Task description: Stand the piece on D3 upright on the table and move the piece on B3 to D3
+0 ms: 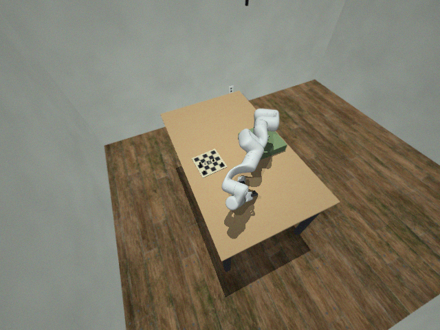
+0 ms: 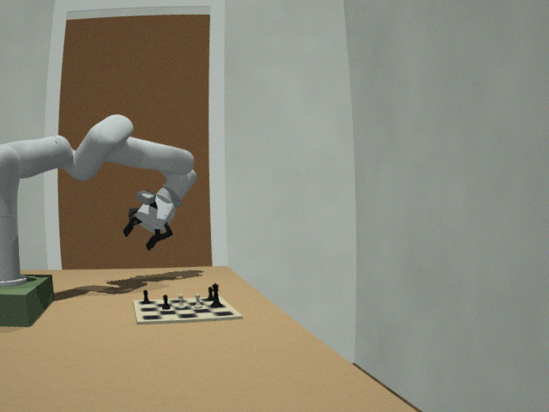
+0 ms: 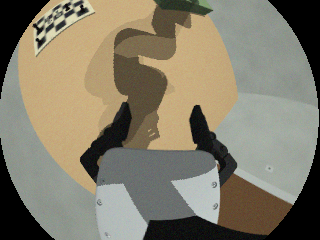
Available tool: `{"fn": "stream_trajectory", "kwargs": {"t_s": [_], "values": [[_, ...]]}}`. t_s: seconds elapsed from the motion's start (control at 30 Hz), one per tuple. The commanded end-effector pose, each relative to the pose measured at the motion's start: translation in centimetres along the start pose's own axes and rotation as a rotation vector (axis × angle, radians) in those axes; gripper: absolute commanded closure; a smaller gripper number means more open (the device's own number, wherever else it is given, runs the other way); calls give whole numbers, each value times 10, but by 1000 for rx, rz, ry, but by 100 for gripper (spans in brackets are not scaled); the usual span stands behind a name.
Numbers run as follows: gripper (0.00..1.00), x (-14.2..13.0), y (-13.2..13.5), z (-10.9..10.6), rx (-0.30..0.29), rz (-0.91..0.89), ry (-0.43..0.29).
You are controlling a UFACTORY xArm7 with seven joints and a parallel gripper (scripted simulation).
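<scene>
The chessboard (image 1: 214,171) (image 2: 168,316) lies on the table; its edge letters and digits are too small to read. In the exterior view, a tall black king (image 2: 215,298) stands at the right, with a smaller black piece (image 2: 210,293) behind it. Two white pawns (image 2: 197,302) (image 2: 180,302) stand left of the king, then a black pawn (image 2: 165,302), and another black pawn (image 2: 146,297) at the far left. All look upright. My gripper (image 2: 138,239) (image 3: 160,110) is open and empty, tilted, high above the table and well away from the board.
The arm stands on a green base block (image 1: 278,145) (image 2: 17,305) on the wooden table (image 1: 284,199) (image 2: 221,363). The board is near one long table edge. The arm's shadow falls on the table beneath it. A brown door (image 2: 137,88) is behind the arm.
</scene>
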State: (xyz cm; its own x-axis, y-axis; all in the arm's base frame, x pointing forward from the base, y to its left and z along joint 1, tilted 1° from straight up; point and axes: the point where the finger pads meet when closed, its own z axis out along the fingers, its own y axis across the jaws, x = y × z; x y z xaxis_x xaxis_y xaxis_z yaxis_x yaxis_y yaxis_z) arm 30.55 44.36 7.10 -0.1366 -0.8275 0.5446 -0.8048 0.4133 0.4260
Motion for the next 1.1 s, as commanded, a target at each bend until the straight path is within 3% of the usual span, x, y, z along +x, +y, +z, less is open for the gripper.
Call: {"fn": "stream_trajectory", "kwargs": {"t_s": [0.0, 0.8, 0.83, 1.07], "values": [[0, 13, -37, 8, 90, 22, 63], [0, 13, -37, 8, 90, 22, 63], [0, 28, -71, 17, 175, 43, 134], [0, 28, -71, 17, 175, 43, 134]]}}
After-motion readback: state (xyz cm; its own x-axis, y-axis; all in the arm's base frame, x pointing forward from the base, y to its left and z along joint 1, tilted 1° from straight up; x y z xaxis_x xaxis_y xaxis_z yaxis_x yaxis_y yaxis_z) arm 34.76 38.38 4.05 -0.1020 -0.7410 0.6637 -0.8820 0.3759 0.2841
